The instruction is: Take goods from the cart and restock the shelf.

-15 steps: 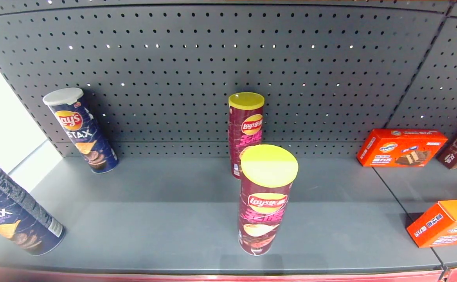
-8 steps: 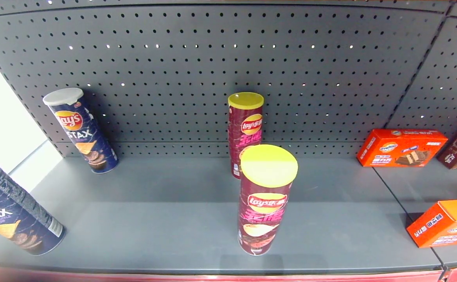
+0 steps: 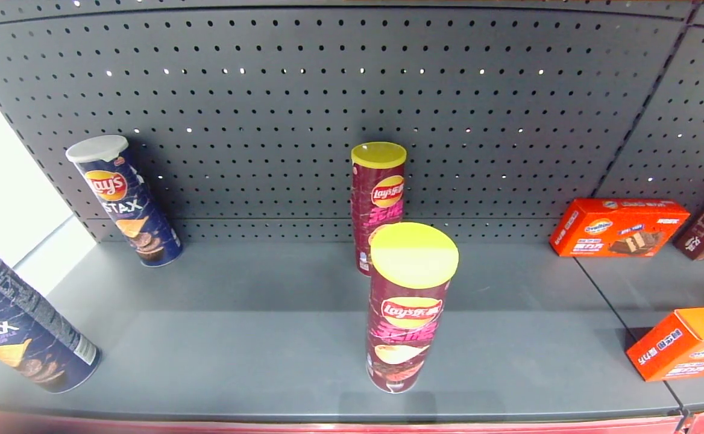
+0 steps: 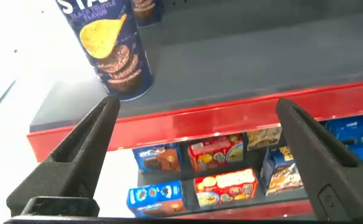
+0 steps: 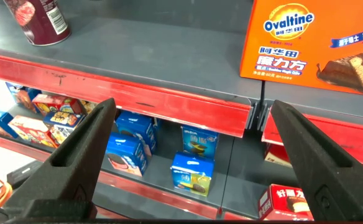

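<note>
Head camera overlooks the shelf (image 3: 237,337); wrist cameras face its red front edge (image 4: 231,118), apparently nearer.

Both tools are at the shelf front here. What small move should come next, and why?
Probably back away from the shelf toward the cart for another item: the left tool and the right tool are both open and empty, and the front maroon can stands upright on the shelf.
</note>
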Controlling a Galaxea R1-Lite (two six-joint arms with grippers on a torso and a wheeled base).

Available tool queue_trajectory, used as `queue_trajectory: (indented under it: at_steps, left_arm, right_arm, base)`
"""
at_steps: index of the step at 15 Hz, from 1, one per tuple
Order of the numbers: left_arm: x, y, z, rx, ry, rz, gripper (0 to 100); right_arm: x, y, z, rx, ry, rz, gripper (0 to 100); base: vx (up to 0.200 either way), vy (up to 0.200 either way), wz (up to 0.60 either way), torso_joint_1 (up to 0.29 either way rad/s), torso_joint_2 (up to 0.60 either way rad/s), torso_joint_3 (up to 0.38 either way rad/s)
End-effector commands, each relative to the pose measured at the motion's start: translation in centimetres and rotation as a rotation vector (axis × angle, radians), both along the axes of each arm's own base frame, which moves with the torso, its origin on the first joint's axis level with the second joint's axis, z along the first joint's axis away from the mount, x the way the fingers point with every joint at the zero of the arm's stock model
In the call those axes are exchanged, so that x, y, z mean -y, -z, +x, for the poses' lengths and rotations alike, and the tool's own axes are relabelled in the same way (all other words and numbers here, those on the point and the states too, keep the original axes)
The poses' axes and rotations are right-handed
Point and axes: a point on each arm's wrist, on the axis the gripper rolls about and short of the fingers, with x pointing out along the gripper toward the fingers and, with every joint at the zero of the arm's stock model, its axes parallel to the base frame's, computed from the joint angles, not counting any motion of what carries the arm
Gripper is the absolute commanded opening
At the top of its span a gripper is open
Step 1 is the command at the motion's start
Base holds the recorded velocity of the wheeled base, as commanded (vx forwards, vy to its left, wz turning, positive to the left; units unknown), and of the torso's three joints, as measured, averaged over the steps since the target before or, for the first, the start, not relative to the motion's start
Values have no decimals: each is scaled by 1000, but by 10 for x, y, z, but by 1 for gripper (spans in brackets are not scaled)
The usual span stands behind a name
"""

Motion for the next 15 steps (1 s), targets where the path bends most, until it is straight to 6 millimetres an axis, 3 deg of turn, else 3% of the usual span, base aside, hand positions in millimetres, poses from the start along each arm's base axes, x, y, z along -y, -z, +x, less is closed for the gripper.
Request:
queue_trajectory:
  at_steps: [1,3,5,14,15]
  left_arm:
    - [0,0,-1,7,0,-18,100]
    - [0,0,-1,7,-4,-25,100]
    - [-4,6,-1,-44,-190,-101,100]
    - [-4,6,0,-55,-176,-112,100]
    - [-4,6,0,-55,-175,-112,100]
  right_arm:
    - [0,0,0,-1,-1,-1,100]
    - [0,0,0,-1,-1,-1,100]
    - [0,0,0,-1,-1,-1,100]
    - [0,0,0,3,1,-9,100]
    - [1,-8,-2,36,9,-11,100]
  base:
    - [0,0,0,0,0,0]
    - [0,0,0,0,0,0]
    - [0,0,0,0,0,0]
    - [0,0,0,0,0,0]
    - [0,0,0,0,0,0]
